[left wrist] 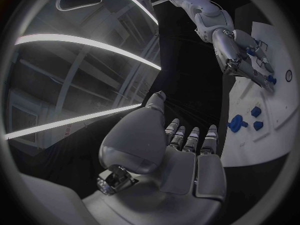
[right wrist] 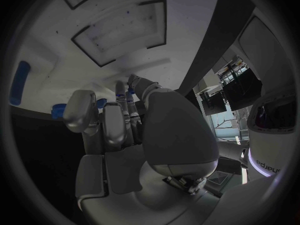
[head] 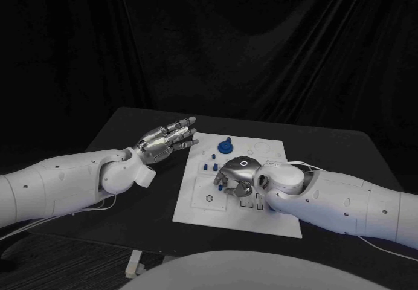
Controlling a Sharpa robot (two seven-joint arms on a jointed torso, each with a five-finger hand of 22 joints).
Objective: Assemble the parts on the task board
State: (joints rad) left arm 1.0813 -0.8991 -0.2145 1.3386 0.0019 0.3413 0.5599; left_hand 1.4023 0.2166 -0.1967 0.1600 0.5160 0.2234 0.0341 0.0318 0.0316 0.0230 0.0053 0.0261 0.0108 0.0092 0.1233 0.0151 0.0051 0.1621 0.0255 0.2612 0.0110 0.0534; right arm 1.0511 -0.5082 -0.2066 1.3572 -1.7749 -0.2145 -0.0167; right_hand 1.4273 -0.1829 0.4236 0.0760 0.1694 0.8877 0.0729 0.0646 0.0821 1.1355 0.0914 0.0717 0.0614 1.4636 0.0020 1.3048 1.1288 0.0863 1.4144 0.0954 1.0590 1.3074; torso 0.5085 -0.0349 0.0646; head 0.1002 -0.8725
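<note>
Hovering right robot hand (head: 237,179) over task board (head: 200,208).

A matte black rectangular table (head: 339,151) carries everything here. Lying flat on its middle is the white rectangular task board (head: 261,220), its long sides running away from the robot and its near edge close to the table's front edge. The board's surface bears printed outlines and small blue parts (head: 209,166), with one larger round blue piece (head: 226,145) near its far end.
</note>
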